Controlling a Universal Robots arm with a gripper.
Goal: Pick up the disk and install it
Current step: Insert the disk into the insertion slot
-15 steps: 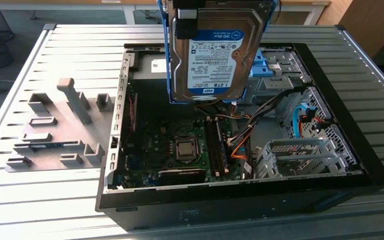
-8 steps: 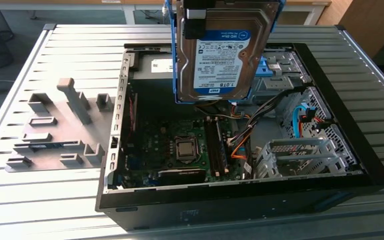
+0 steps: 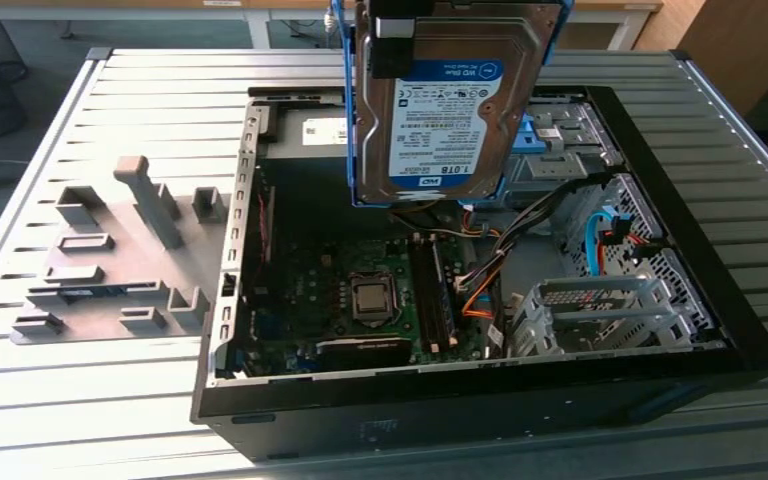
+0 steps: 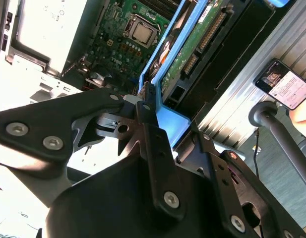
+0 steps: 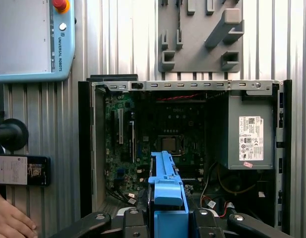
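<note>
**Disk gripped, hanging over the open case**

Your gripper [image 5: 167, 220] has its jaws clamped on the blue carrier frame [image 5: 165, 183]. The disk [image 3: 444, 110] hangs on edge above the computer case [image 3: 744, 330], label toward the exterior camera. My read: it's held by the frame to keep the drive body free for a bay.

Under it are the motherboard [image 3: 344, 280], orange cables [image 3: 480, 288] and the metal drive cage [image 3: 598, 310]. The cables run close to the cage, so there's a snag risk. A phone [image 5: 19, 170] and a person's hand [image 5: 11, 223] sit outside the case.
</note>
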